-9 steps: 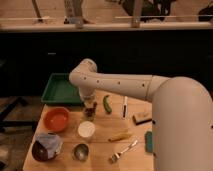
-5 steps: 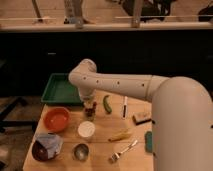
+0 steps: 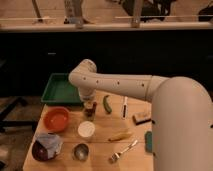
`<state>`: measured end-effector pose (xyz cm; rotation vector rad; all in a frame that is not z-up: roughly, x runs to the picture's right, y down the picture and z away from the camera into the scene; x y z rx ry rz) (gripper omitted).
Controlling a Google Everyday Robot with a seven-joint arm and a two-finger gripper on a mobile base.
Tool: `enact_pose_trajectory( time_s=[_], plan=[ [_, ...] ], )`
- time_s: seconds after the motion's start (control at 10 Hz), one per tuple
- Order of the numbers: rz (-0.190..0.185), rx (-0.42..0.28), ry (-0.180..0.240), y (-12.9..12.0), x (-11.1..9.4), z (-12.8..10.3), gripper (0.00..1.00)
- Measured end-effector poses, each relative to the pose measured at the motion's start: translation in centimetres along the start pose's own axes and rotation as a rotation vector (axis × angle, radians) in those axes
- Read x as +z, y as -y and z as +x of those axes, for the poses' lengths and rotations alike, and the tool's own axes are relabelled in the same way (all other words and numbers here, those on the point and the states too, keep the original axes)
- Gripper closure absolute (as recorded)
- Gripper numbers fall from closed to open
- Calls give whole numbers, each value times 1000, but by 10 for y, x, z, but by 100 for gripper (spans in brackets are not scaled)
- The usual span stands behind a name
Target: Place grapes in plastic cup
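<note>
My gripper (image 3: 90, 107) hangs straight down from the white arm, over the wooden table (image 3: 100, 142) just in front of the green tray. A small dark lumpy shape sits right at its tip; it may be the grapes (image 3: 90, 114), but the gripper hides most of it. The small white plastic cup (image 3: 86, 129) stands upright on the table, a little in front of the gripper and apart from it.
Around the cup are an orange bowl (image 3: 56, 119) to the left, a shiny metal cup (image 3: 80, 151) and a dark bowl with a cloth (image 3: 46, 146) in front. A curved green pod (image 3: 107, 104), a pen (image 3: 125, 106), a yellow banana piece (image 3: 120, 135) and a fork (image 3: 122, 151) lie to the right. The green tray (image 3: 62, 89) is behind.
</note>
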<state>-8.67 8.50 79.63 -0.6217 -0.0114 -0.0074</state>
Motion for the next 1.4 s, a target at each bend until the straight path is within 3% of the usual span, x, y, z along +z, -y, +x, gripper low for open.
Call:
enact_pose_trajectory(
  time_s=[0.2, 1.4],
  plan=[
    [0, 1, 0, 0, 0, 0, 20],
    [0, 0, 0, 0, 0, 0, 20]
  ],
)
